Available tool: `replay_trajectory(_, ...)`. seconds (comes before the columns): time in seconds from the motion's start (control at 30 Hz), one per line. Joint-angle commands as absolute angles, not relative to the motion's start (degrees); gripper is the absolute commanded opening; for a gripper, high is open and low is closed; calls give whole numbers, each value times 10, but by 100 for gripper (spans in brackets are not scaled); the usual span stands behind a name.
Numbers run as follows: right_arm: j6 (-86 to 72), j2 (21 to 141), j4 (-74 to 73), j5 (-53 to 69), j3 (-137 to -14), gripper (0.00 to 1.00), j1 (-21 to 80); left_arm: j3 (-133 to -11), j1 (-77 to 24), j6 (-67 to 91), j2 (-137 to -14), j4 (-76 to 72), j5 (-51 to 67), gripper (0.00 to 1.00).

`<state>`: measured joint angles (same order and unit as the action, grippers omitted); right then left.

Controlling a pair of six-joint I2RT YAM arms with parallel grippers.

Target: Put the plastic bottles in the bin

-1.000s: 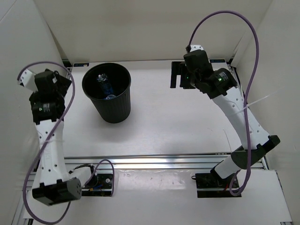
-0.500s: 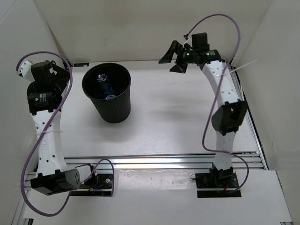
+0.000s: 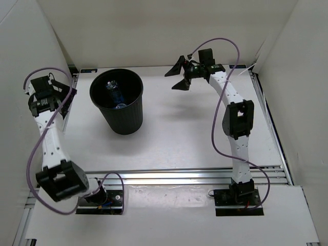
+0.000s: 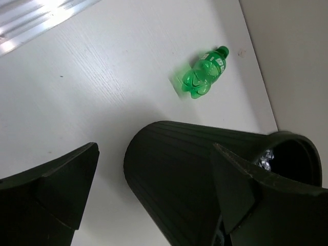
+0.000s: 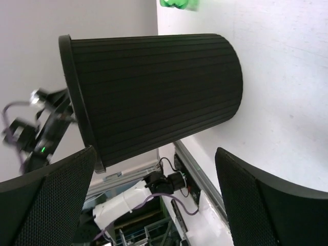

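White walls close in your white table (image 3: pixel 179 133), and the black bin (image 3: pixel 124 120) stands upright on its far left part. From above you can see a clear bottle with a blue label (image 3: pixel 114 92) down inside it, against the dark interior. The green bottle (image 4: pixel 204 75) lies on its side on the table beyond the bin, close to the wall and not touching the bin. You will not find it in the overhead view, probably because the bin stands in front of it. Your left hand (image 4: pixel 154 148) is spread wide and holds nothing. It sits near the left wall, beside the bin, facing its ribbed side. Your right hand (image 3: pixel 176 75) is also spread wide and empty. It hangs above the far middle of the table, well apart from the bin, with its fingers pointing toward it.
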<state>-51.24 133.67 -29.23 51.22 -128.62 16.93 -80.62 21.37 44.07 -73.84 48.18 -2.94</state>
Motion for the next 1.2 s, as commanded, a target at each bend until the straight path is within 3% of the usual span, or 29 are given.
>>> replay_trajectory(0.0,-537,1332,-253,550,-1289,100,168,-810,251,451,-806,405,101,100)
replay_trajectory(0.27,-620,1398,-197,573,-1296,100,168,-1058,245,397,-1074,385,241,100)
replay_trajectory(0.37,-634,1412,-192,578,-1307,100,173,-1106,218,348,-1135,390,222,100)
replay_trajectory(1.17,-590,1358,-289,518,-1263,100,168,-1090,9,413,-1238,396,213,100)
